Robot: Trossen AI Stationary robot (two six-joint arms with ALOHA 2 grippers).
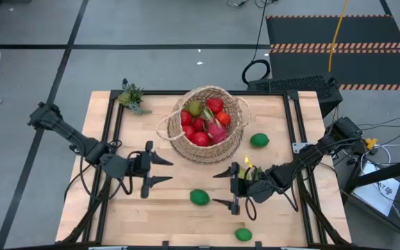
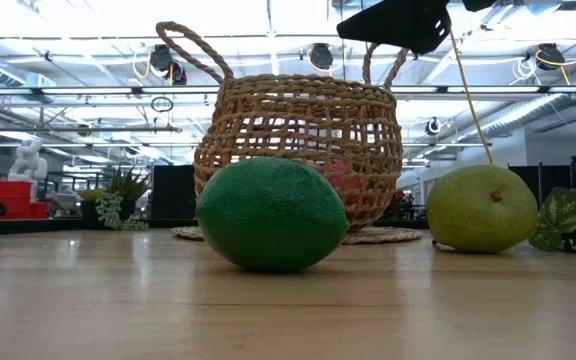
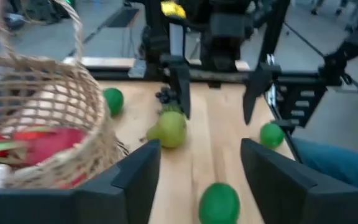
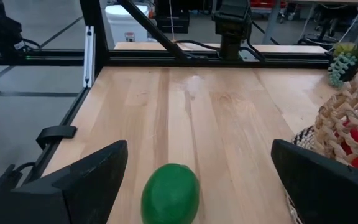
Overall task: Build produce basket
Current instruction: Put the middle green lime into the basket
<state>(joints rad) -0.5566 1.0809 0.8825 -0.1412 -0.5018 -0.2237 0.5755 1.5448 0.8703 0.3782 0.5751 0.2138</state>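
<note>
The tan wicker basket stands at the table's far middle, with red apples, a pear and a pink dragonfruit inside; it also shows in the low view. Three green limes lie on the table: one between the arms, one right of the basket, one near the front edge. A green pear and dark grapes lie by my right arm. My left gripper is open and empty, left of the basket's near side. My right gripper is open and empty, just right of the middle lime.
A small green spiky plant stands at the far left corner. A black frame rail runs along the table's sides. Bare wood lies left of the middle lime. A round woven mat lies under the basket.
</note>
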